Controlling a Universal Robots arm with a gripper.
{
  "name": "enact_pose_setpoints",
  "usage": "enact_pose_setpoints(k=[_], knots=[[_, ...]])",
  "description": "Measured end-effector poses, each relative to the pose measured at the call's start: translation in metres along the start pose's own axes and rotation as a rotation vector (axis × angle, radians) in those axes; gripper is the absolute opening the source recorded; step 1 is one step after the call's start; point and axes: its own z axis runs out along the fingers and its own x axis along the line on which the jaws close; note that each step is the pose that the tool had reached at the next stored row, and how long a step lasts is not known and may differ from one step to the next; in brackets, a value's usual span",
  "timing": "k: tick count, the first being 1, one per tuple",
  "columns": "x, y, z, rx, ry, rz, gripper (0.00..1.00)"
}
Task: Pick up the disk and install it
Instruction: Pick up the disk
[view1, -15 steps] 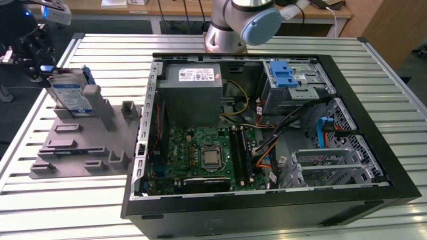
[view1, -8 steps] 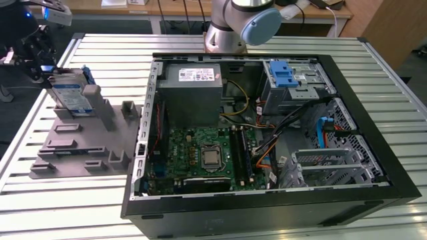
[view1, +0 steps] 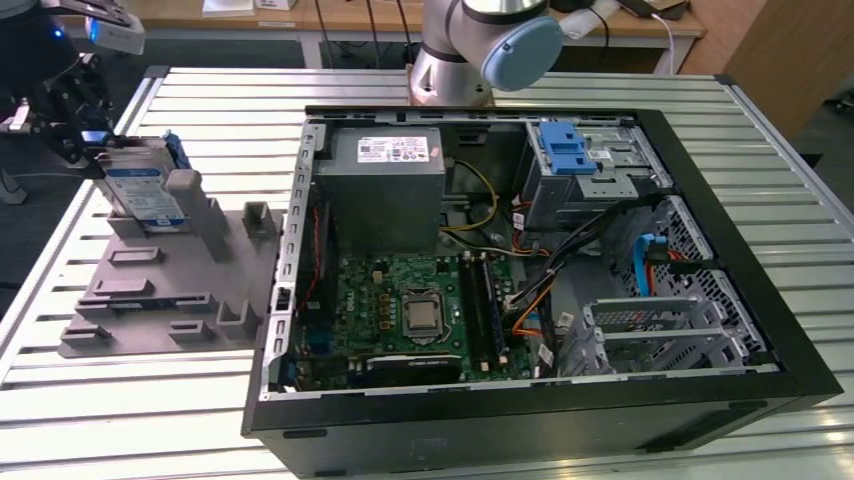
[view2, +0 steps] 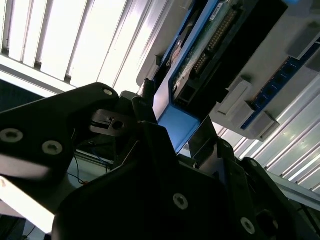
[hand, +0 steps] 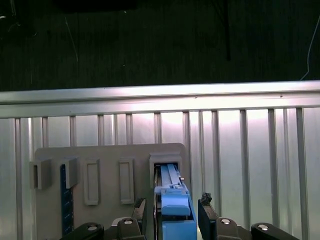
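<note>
The disk stands on edge in a slot at the far end of the grey holder, at the exterior view's left; its blue-and-white label and blue rails show. My gripper is at the disk's far upper end. In the first wrist view the disk's blue carrier lies between my gripper's two black fingers, with a small gap on each side. In the second wrist view the disk shows its green board, and my gripper straddles its blue end. The disk still rests in the slot.
An open computer case lies at the exterior view's right, holding a metal cage with a blue latch, a grey box with a white sticker and a motherboard. The arm's base stands behind it. The slatted table ends near the holder.
</note>
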Motion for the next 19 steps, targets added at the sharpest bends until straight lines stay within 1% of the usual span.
enact_pose_setpoints(k=[13,15,16,19], knots=[[0.0,0.0007,0.0002,0.0,0.0,0.0,0.53],[0.0,0.0007,0.0002,0.0001,0.0,0.0,0.52],[0.0,0.0007,0.0002,0.0001,0.0,0.0,0.45],[0.0,0.0007,0.0002,0.0001,0.0,0.0,0.45]])
